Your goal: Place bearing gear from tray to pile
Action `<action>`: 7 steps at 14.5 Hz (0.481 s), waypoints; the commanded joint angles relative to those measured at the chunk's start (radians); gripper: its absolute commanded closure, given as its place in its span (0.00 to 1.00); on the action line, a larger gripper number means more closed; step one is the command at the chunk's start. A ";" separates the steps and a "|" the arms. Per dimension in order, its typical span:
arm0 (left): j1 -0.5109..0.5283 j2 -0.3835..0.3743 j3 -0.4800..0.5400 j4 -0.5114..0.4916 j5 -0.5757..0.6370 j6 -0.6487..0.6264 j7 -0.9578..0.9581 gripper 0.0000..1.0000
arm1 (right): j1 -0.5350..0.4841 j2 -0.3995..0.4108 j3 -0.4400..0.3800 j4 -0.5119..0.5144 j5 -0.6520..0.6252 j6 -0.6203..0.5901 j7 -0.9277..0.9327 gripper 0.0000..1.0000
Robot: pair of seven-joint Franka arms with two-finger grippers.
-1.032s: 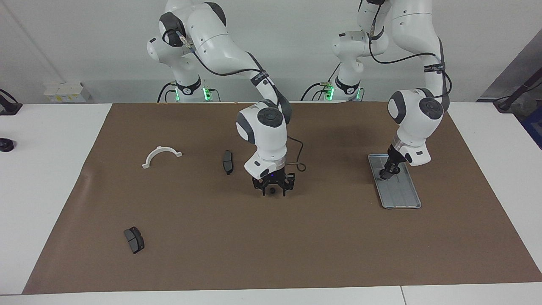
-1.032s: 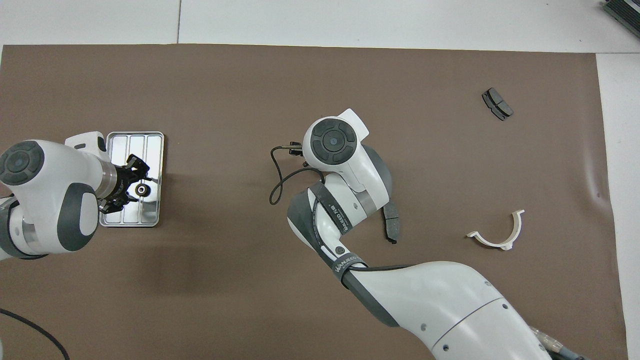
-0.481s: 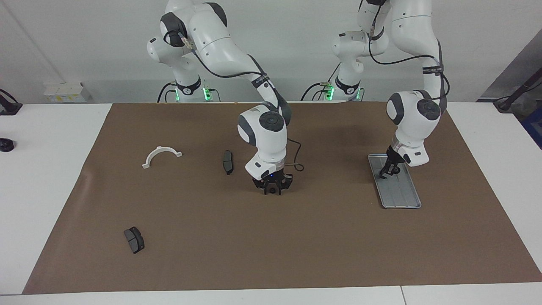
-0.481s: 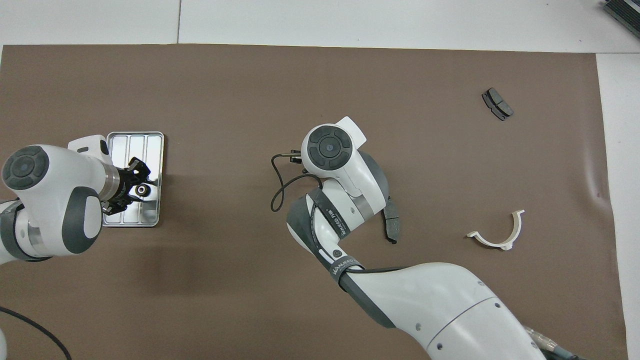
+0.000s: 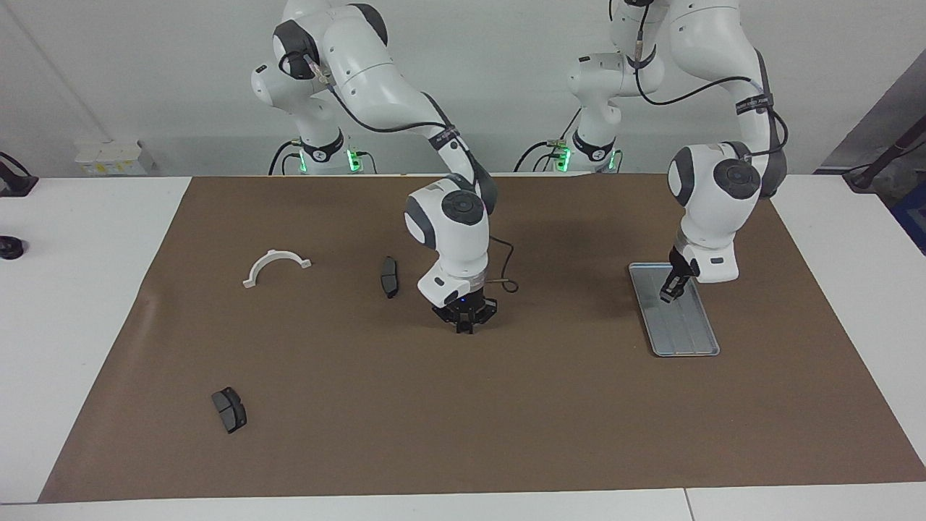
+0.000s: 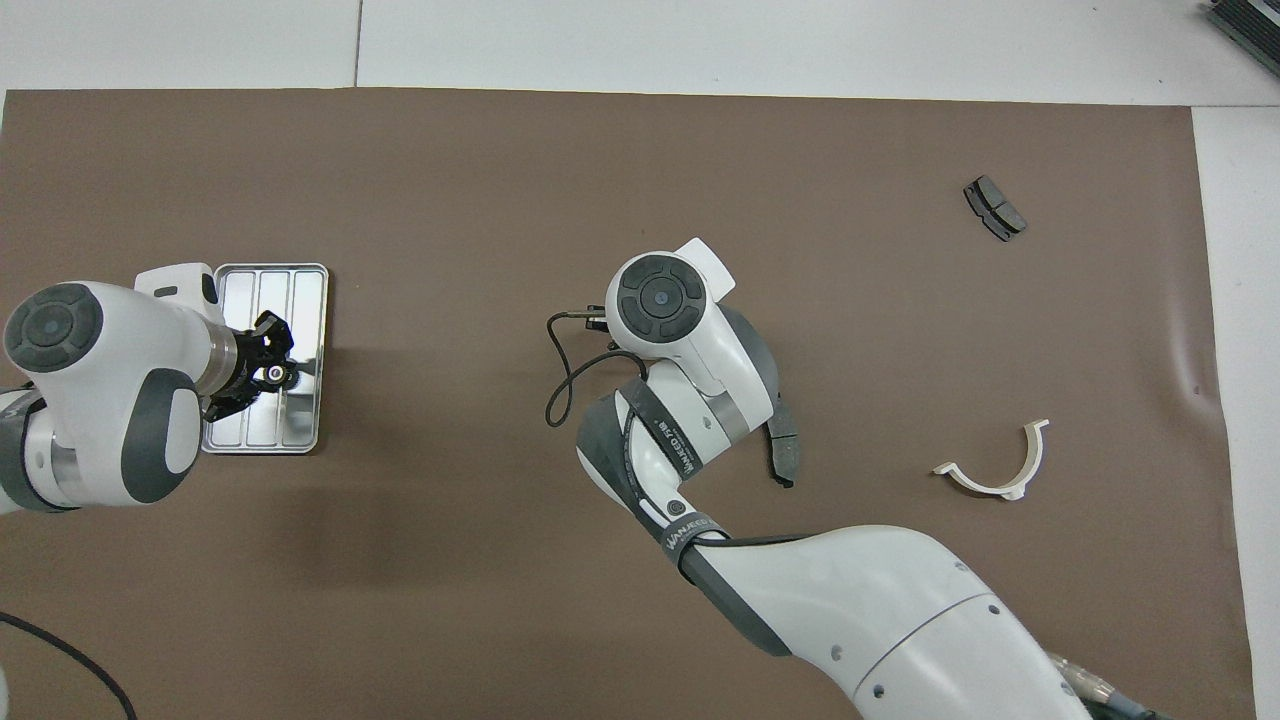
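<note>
Lifted off the tray [image 5: 680,329], the left end effector [image 5: 670,295] grips the gear [image 6: 272,373] above it, while the right end effector [image 5: 464,327], closed near mid-desk, waits; next comes carrying it to the pile.

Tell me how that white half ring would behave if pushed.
The white half ring looks like thin moulded plastic, so it is probably light and stiff. It lies flat on the brown mat, so it would likely slide, not roll. Pushed at one end, it may spin.
</note>
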 commanded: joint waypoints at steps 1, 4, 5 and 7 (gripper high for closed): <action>-0.057 -0.012 -0.002 0.100 0.019 -0.091 0.076 1.00 | -0.015 -0.009 0.004 0.030 0.000 -0.035 0.009 1.00; -0.146 0.002 -0.007 0.129 0.008 -0.078 0.076 1.00 | -0.103 -0.017 0.004 0.076 -0.005 -0.102 -0.089 1.00; -0.174 0.002 -0.008 0.126 -0.005 -0.047 0.076 1.00 | -0.145 -0.035 0.004 0.079 0.001 -0.113 -0.164 1.00; -0.241 0.009 -0.008 0.111 -0.065 0.043 0.072 1.00 | -0.235 -0.060 0.004 0.079 0.003 -0.159 -0.305 1.00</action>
